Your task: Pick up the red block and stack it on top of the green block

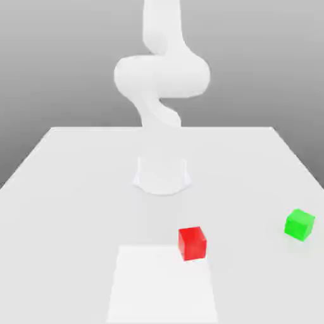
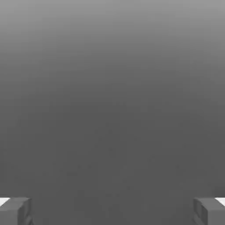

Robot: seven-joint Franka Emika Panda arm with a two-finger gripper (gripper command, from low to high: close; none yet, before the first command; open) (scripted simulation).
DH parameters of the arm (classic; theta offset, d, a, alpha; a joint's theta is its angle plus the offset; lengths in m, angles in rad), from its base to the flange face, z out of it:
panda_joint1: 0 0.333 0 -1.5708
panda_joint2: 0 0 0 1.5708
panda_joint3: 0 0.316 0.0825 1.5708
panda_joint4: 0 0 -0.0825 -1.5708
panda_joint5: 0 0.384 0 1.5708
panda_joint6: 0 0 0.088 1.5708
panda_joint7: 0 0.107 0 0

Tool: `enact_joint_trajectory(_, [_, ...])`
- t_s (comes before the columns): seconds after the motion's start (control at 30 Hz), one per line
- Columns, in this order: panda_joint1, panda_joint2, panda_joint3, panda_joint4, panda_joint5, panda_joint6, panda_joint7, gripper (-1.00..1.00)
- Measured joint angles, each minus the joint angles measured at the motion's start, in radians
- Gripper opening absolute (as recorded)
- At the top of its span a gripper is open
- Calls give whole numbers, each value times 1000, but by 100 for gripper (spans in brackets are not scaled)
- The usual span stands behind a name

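The red block [image 1: 192,243] rests on the white table [image 1: 69,190], near the front and slightly toward the exterior view's right. The green block [image 1: 299,224] sits apart from it, further to the exterior view's right and a little farther back. My gripper [image 2: 112,212] is open in the hand view: one grey fingertip [image 2: 15,211] and the other [image 2: 211,211] stand far apart with nothing between them. Past the fingers there is only plain grey background, so the hand faces away from both blocks.
The white arm [image 1: 161,76] rises from its round base [image 1: 162,175] at the table's middle back and bends overhead. A paler rectangular patch [image 1: 158,288] lies on the table with the red block on its back right corner.
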Motion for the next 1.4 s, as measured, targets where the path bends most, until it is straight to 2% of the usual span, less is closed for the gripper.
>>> enact_joint_trajectory(0.53, [110,512,61,-524,30,409,-46,0])
enact_joint_trajectory(0.6, [115,652,71,-557,10,516,-33,0])
enact_joint_trajectory(0.77, [155,870,27,-548,-38,696,1,0])
enact_joint_trajectory(0.8, [165,902,17,-544,-41,724,3,-100])
enact_joint_trajectory(1.03, [166,907,15,-544,-47,728,8,-100])
enact_joint_trajectory(1.3, [166,647,28,-580,-2,504,-21,-100])
enact_joint_trajectory(1.4, [180,626,74,-562,-4,466,85,-100])
